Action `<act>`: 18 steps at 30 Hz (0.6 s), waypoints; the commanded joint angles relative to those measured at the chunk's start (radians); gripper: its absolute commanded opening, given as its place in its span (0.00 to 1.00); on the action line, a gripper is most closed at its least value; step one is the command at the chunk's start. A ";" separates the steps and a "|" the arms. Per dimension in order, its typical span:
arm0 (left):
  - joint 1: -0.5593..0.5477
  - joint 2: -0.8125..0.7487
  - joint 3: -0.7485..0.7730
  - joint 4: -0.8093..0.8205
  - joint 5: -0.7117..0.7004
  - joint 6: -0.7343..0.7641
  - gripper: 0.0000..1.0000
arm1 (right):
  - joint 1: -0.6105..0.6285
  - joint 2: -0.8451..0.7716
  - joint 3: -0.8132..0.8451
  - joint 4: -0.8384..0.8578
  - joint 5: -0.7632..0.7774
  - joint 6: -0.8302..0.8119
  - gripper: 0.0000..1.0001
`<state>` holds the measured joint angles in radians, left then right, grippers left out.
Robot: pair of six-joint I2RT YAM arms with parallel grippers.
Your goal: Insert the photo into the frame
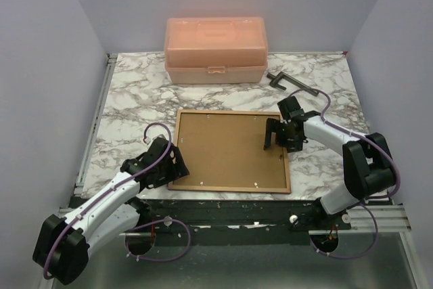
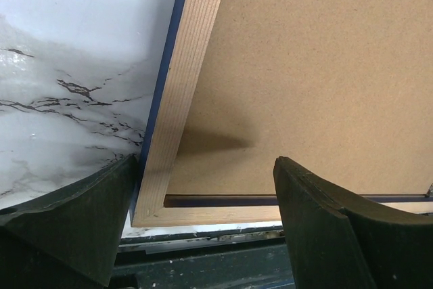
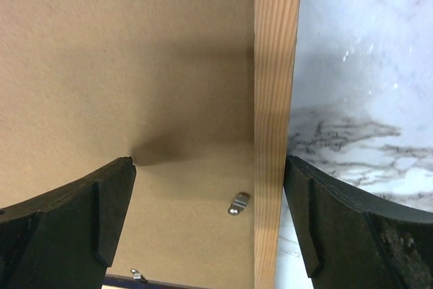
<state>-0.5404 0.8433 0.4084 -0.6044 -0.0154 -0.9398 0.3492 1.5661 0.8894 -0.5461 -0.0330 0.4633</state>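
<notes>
Left tool [image 2: 203,167] and right tool [image 3: 210,164] stand wide open, empty, straddling frame [image 2: 177,120] rails. Backing board [image 1: 226,150] lies inside; photo not visible, presumably beneath. Securing probably remains.

One frame [image 3: 277,99] at centre, one board [image 1: 226,150] inside it. One peach box [image 1: 215,49] at 12 o'clock, one dark tool [image 1: 291,84] at 1 o'clock. Two arms: left arm [image 1: 101,211] at 7, right arm [image 1: 338,141] at 4 o'clock.

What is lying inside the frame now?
A brown backing board fills the frame, which lies back up. Whatever is under the board, perhaps the photo, is hidden.
</notes>
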 commanded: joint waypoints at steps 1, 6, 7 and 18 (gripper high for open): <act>-0.013 0.009 0.016 -0.011 0.063 -0.040 0.83 | 0.020 -0.050 -0.027 -0.101 -0.027 0.051 0.98; -0.015 0.047 0.012 0.001 0.066 -0.034 0.83 | 0.020 -0.081 -0.050 -0.121 -0.041 0.076 1.00; -0.016 0.051 0.009 0.006 0.064 -0.034 0.83 | 0.020 -0.086 -0.049 -0.120 -0.043 0.078 1.00; -0.018 0.064 -0.005 0.024 0.071 -0.031 0.83 | 0.020 0.049 0.055 -0.019 -0.184 0.058 1.00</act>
<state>-0.5457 0.8886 0.4244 -0.6083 -0.0105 -0.9501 0.3588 1.5558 0.8803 -0.6365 -0.0692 0.5106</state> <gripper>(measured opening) 0.832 0.998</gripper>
